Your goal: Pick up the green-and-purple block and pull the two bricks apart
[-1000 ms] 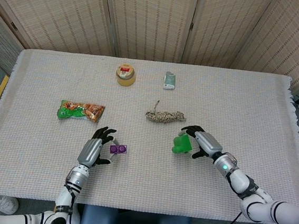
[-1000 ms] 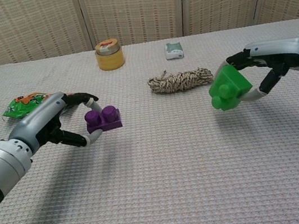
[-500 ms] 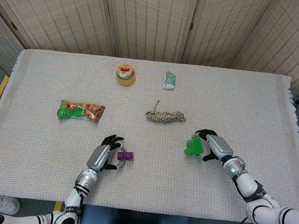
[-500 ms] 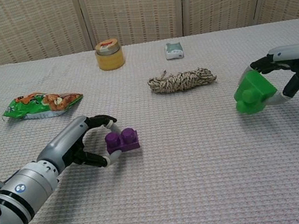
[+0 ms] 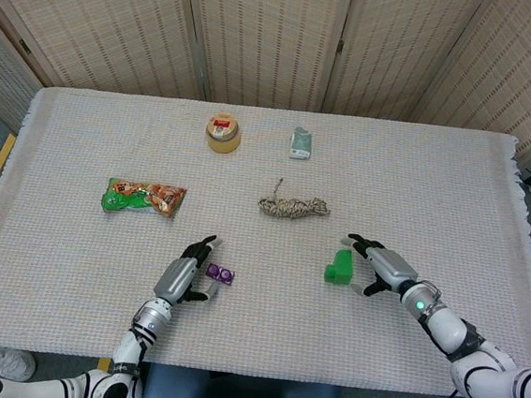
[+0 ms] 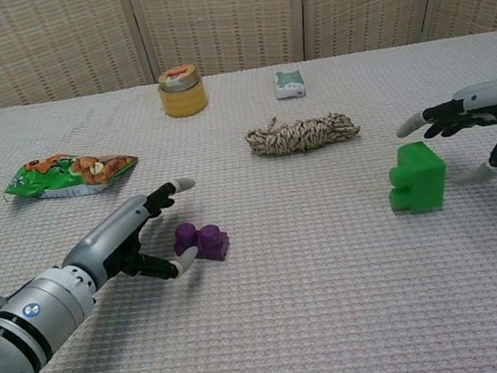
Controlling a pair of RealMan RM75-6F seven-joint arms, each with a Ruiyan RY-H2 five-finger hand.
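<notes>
The two bricks lie apart on the table (image 5: pixel 455 180): the purple brick (image 6: pixel 202 242) sits near the front left and the green brick (image 6: pixel 417 178) well to its right, each resting on the cloth. The left hand (image 6: pixel 139 235) has its fingers spread wide just beside the purple brick and holds nothing, and the right hand (image 6: pixel 484 123) is likewise spread open over and beside the green brick, gripping nothing. Farther back sit a snack packet (image 5: pixel 143 197) at left, a coil of rope (image 5: pixel 293 205) in the middle, a yellow jar (image 5: pixel 223 131) and a small pale packet (image 5: pixel 301 143).
</notes>
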